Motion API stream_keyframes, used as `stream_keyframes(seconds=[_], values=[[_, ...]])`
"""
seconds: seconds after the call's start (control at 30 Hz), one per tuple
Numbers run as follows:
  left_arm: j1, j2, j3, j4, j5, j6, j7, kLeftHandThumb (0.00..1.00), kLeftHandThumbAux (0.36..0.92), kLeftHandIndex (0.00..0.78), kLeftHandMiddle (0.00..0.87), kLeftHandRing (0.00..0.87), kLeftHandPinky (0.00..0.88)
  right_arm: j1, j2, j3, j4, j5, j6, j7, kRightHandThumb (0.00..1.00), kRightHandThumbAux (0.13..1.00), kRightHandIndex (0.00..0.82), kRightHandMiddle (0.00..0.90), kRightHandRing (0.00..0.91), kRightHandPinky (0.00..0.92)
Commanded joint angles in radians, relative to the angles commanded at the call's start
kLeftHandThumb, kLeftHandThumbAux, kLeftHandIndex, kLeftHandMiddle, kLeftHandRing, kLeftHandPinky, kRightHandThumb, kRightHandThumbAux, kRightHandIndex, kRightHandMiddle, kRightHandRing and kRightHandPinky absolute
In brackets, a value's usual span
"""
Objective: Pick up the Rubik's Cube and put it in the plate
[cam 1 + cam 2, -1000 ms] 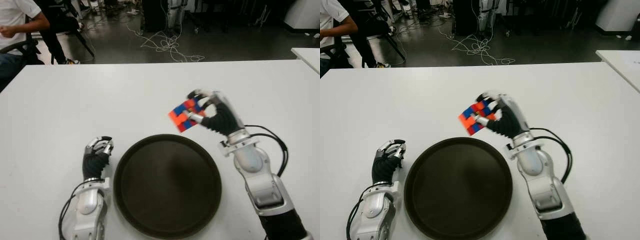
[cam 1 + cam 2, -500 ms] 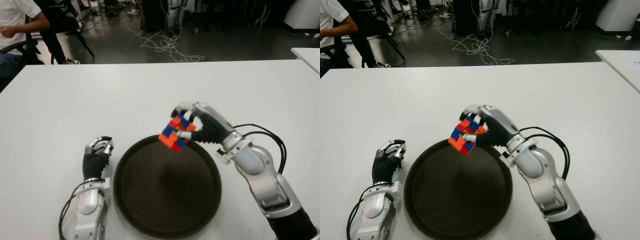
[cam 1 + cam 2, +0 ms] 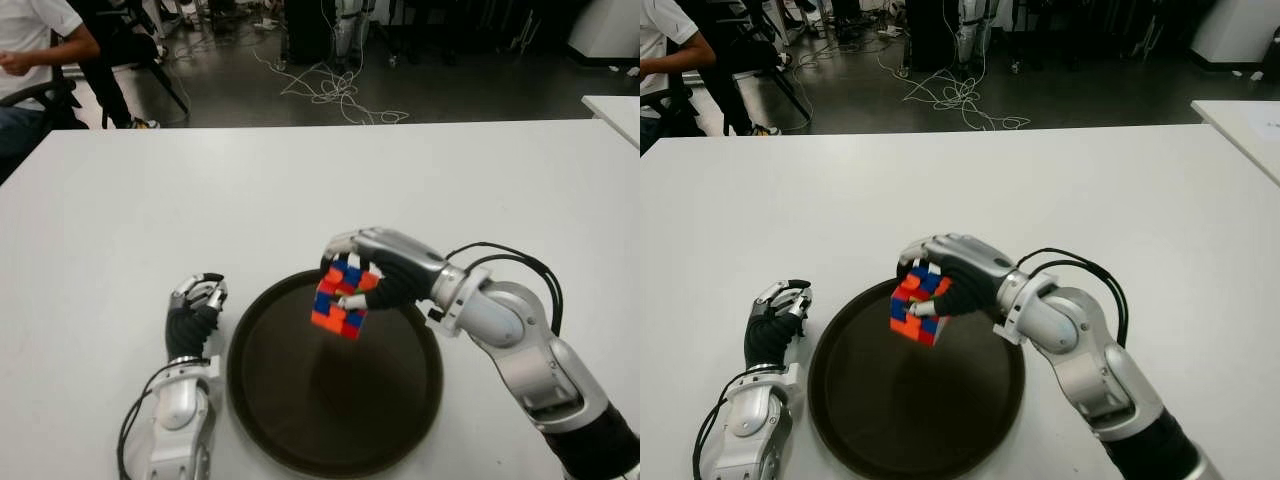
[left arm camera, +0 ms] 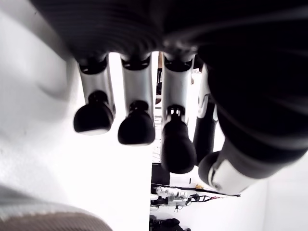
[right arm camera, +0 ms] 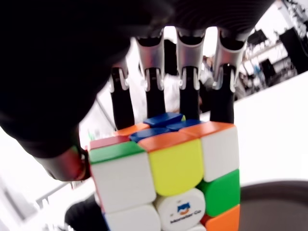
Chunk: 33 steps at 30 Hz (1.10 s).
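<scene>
Nearest you, the round dark brown plate (image 3: 300, 430) sits on the white tabletop (image 3: 120, 200), close to its front edge. Your left hand (image 3: 193, 308) shows just beside the plate's left rim, its black-tipped fingers (image 4: 137, 127) curled inward with nothing between them.

Above the plate's far part, your right hand (image 3: 372, 275) reaches in from the right side and holds the multicoloured Rubik's Cube (image 3: 339, 298). In the right wrist view its fingers (image 5: 188, 62) press on the cube's far side, and yellow, white, green and orange stickers face the camera. The cube is tilted and raised over the plate's dark floor, clear of it, with a faint shadow beneath it. A black cable (image 3: 510, 262) loops from the right wrist over the tabletop.

Beyond the tabletop's far edge, you see a dark floor with a tangle of pale cords (image 3: 335, 90), and a seated person's arm in a white sleeve (image 3: 35, 30) at the far left.
</scene>
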Motion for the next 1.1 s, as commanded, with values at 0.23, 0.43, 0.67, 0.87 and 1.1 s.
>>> stream_keyframes(seconds=[0.23, 0.43, 0.67, 0.87, 1.1], values=[[0.0, 0.005, -0.002, -0.002, 0.002, 0.008, -0.007, 0.711, 0.705, 0.444, 0.78, 0.811, 0.812, -0.009, -0.018, 0.029, -0.002, -0.039, -0.02, 0.031, 0.683, 0.734, 0.436, 0.809, 0.812, 0.796], [0.002, 0.011, -0.008, -0.007, 0.006, 0.012, -0.015, 0.711, 0.706, 0.444, 0.786, 0.814, 0.813, -0.013, -0.027, 0.046, 0.004, -0.106, -0.044, 0.019, 0.683, 0.735, 0.436, 0.803, 0.806, 0.782], [0.001, 0.002, -0.001, -0.008, -0.002, 0.016, -0.007, 0.712, 0.705, 0.444, 0.782, 0.812, 0.81, -0.023, -0.019, 0.064, 0.033, -0.149, -0.051, 0.015, 0.686, 0.734, 0.436, 0.809, 0.806, 0.78], [0.001, -0.009, 0.003, -0.01, -0.011, 0.012, -0.001, 0.712, 0.705, 0.444, 0.778, 0.809, 0.809, -0.005, -0.002, 0.071, 0.062, -0.19, -0.059, -0.031, 0.686, 0.734, 0.436, 0.814, 0.808, 0.778], [-0.002, -0.014, 0.007, -0.009, -0.008, 0.027, 0.019, 0.711, 0.706, 0.444, 0.777, 0.808, 0.808, -0.015, 0.035, 0.092, 0.167, -0.248, -0.079, -0.129, 0.684, 0.735, 0.435, 0.807, 0.807, 0.785]])
